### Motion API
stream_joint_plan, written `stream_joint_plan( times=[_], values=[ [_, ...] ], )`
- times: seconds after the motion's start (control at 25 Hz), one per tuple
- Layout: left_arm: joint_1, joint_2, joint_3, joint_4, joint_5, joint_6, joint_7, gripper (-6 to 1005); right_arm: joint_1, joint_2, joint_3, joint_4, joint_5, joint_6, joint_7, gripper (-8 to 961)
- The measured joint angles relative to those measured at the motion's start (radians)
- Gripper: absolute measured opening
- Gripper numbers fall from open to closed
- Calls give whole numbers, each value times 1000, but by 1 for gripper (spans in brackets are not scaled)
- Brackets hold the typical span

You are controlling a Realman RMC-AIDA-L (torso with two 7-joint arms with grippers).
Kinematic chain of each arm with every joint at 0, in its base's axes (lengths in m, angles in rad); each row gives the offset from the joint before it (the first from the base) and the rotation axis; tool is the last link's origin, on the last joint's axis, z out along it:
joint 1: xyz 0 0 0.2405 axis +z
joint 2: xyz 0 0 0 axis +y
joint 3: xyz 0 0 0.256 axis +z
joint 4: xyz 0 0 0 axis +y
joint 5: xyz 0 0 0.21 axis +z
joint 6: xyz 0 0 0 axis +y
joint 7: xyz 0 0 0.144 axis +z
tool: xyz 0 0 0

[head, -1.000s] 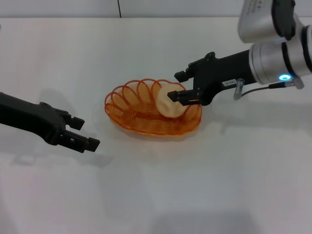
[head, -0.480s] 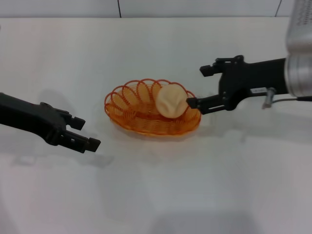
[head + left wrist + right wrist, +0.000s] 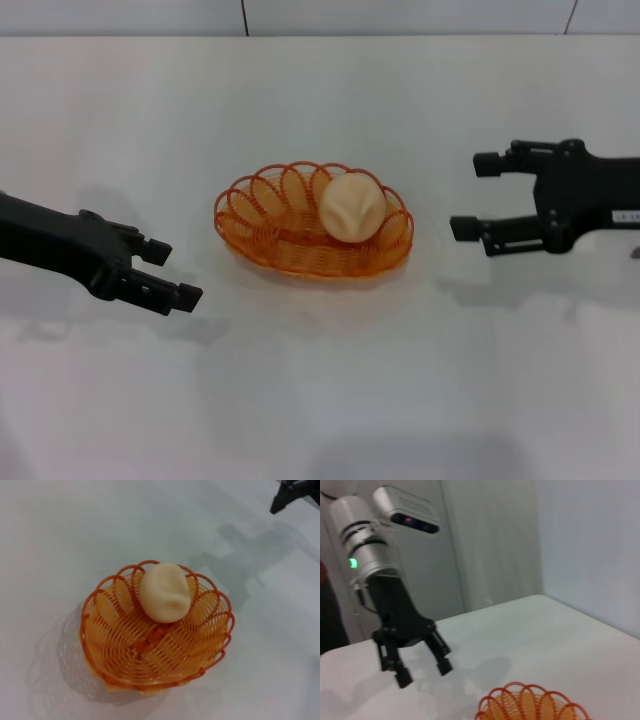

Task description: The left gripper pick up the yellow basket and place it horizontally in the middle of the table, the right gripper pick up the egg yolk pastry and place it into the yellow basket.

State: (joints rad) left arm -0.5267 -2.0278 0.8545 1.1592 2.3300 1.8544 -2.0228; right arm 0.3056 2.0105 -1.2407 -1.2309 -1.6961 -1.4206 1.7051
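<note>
The yellow basket (image 3: 268,226) lies lengthwise in the middle of the white table (image 3: 400,380). The egg yolk pastry (image 3: 352,207) rests inside it, toward its right end. My right gripper (image 3: 471,195) is open and empty, well to the right of the basket and apart from it. My left gripper (image 3: 175,274) is open and empty, to the left of the basket. The left wrist view shows the basket (image 3: 130,650) with the pastry (image 3: 164,592) in it. The right wrist view shows the left gripper (image 3: 424,674) open and the basket's rim (image 3: 530,705).
The table's far edge meets a grey wall (image 3: 320,15) at the back. A tip of the right gripper's fingers (image 3: 287,492) shows in a corner of the left wrist view. Bare tabletop surrounds the basket on all sides.
My right gripper has let go of the pastry and drawn back to the right, away from the basket. The pastry stays in the basket. The left arm has barely moved.
</note>
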Motion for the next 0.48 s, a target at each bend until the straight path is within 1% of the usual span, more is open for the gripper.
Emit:
stream_joint_plan(
  times=[0.2,0.48],
  values=[
    [7,2,0,1,-1,1,17,888,0,-1,34,52,9,-59,-77,859],
    [17,1,0,1,-21,4,49,888,5,-1,43,109,12,-66,-130,859]
  ],
)
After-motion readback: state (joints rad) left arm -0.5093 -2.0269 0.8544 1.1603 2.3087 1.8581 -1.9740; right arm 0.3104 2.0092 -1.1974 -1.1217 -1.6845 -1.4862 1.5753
